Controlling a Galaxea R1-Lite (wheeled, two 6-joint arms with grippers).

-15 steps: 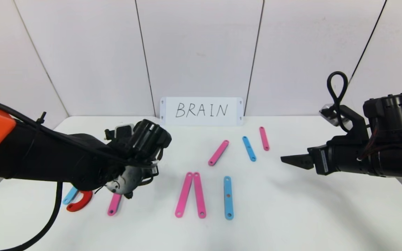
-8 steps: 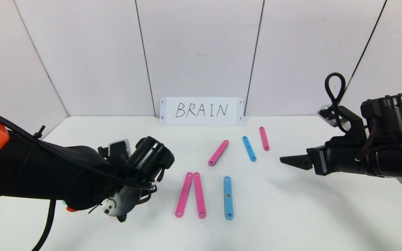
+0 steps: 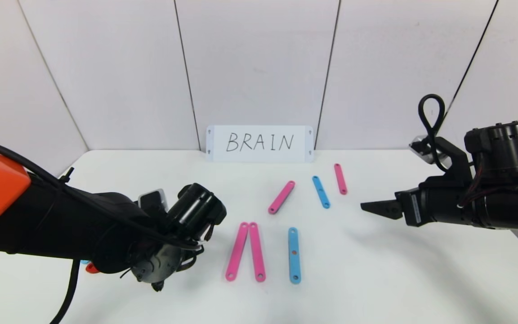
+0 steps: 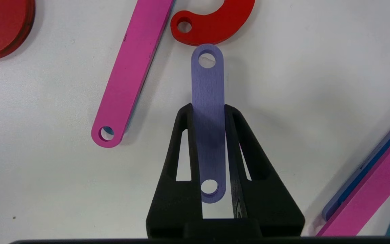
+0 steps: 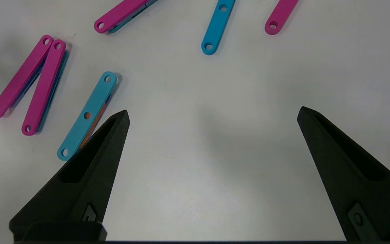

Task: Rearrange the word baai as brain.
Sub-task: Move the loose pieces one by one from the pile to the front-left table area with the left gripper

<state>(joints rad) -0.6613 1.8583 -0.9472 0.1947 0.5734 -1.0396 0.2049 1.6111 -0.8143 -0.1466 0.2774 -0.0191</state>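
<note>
My left gripper [image 4: 208,108] is shut on a short purple strip [image 4: 207,81], gripping its long edges; the strip's far end reaches the edge of a red half-ring [image 4: 215,23]. A pink strip [image 4: 130,74] lies beside it. In the head view this gripper [image 3: 156,284] points down at the table's near left, and its arm hides most of the pieces there. Mid-table lie a pink pair [image 3: 245,252] in a narrow V, a blue strip [image 3: 294,255], and farther back a pink [image 3: 281,197], a blue [image 3: 320,192] and a pink strip [image 3: 340,178]. My right gripper [image 3: 369,207] hovers open at the right.
A white card [image 3: 259,143] with black handwriting stands against the back wall. A second red piece [image 4: 5,30] lies by the pink strip. Bare white table [image 5: 215,169] lies under the right gripper. A sliver of a red half-ring [image 3: 90,268] shows below the left arm.
My left arm has moved toward the table's near edge and lower, now covering the red half-ring and pink strip at the near left. The right arm has barely shifted.
</note>
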